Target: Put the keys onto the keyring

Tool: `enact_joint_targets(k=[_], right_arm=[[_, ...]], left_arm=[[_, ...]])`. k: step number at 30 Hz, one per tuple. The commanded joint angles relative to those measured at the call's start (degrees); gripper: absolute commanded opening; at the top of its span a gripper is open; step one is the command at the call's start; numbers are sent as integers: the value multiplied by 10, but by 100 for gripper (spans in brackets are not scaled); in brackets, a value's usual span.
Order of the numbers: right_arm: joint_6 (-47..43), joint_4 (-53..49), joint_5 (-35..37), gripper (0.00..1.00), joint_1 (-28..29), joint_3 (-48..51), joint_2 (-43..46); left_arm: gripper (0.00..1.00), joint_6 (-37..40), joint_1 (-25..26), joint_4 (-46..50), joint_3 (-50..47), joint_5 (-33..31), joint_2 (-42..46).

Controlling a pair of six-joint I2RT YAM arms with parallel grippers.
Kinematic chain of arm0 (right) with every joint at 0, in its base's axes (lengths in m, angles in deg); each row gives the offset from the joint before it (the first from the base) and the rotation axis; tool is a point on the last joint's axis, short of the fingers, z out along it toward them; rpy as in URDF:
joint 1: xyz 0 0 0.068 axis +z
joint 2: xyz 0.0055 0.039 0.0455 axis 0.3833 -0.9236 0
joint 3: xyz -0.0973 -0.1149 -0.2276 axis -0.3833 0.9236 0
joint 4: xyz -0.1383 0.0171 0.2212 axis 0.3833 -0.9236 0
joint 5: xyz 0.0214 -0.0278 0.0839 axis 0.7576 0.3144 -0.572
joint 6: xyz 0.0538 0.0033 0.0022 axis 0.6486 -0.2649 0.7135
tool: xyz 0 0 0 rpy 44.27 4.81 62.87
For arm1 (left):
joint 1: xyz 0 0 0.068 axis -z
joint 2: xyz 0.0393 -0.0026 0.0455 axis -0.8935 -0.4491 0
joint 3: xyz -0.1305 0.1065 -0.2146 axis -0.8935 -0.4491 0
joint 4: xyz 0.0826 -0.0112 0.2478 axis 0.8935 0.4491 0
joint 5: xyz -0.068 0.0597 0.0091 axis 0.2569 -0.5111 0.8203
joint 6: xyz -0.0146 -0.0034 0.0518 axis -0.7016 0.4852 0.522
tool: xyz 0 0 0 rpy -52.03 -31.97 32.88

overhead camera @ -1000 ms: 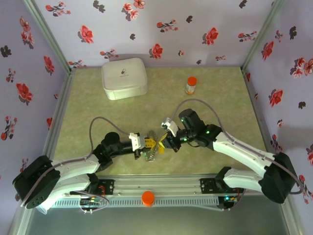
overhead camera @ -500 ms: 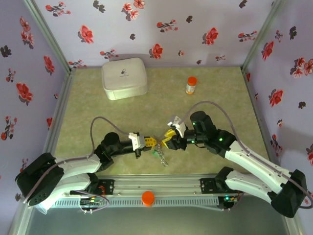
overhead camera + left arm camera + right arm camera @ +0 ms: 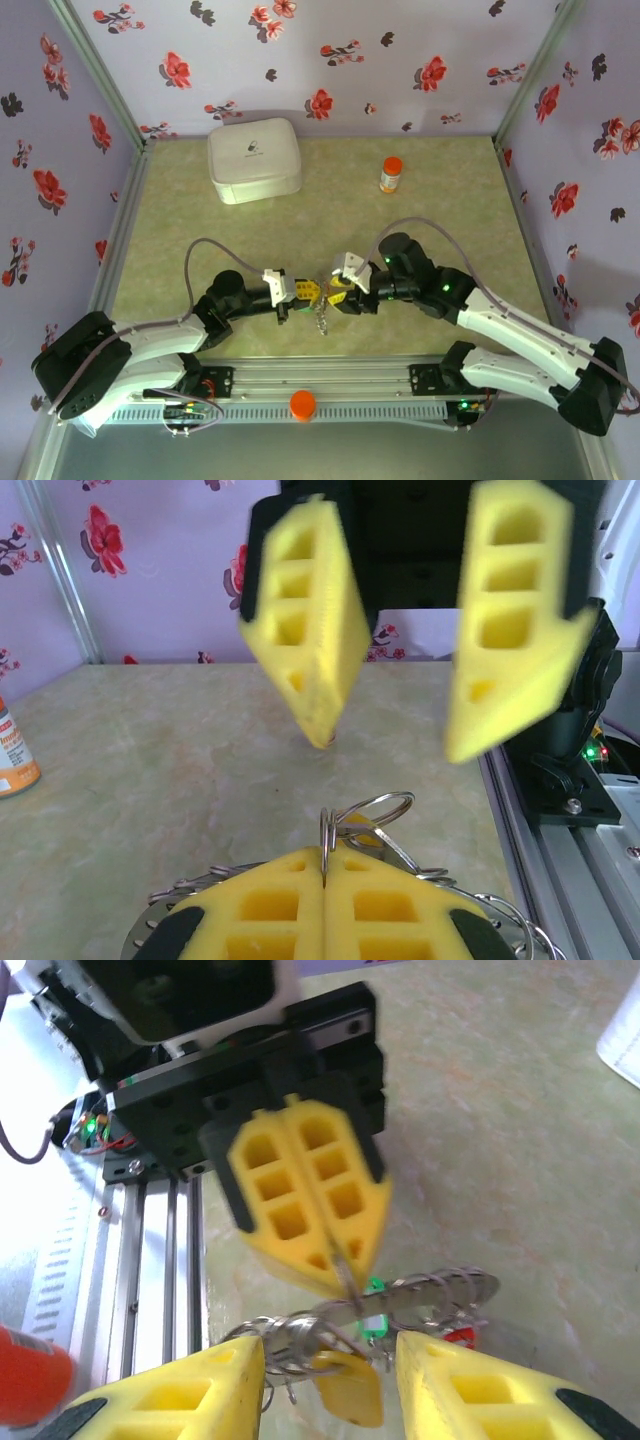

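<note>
Three tagged keys (image 3: 350, 1390), yellow, green, red, bunched with beaded grey keyring (image 3: 455, 1285) under left gripper (image 3: 345, 1263), clamped on wire loop (image 3: 324, 830); right gripper (image 3: 330, 1360) opposite, parted, empty.

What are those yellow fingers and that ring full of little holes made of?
Yellow fingers: they look like moulded plastic or firm foam. The finish is matte, with hollow cells and a ridged gripping face.
Keyring: it seems to be thin metal, silvery-grey, judging by the glints along its perforated band.
</note>
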Motion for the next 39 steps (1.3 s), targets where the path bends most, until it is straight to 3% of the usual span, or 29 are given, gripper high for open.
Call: enact_joint_targets(k=[1, 9, 15, 22, 37, 39], right_arm=[[-26, -1, 44, 39, 14, -10, -4], [-27, -9, 58, 34, 26, -19, -31], [-30, -5, 81, 22, 35, -20, -30], [-64, -9, 106, 1, 53, -12, -31], [-151, -18, 210, 0, 147, 0, -59], [-144, -19, 224, 9, 147, 0, -57]], left_arm=[[0, -15, -1, -40, 19, -4, -3], [0, -20, -1, -41, 21, -4, 0], [0, -31, -2, -41, 22, -4, 0], [0, -45, -1, -55, 22, -4, 3], [0, -49, -1, -78, 39, -1, -3], [0, -49, -1, -78, 39, 4, -3]])
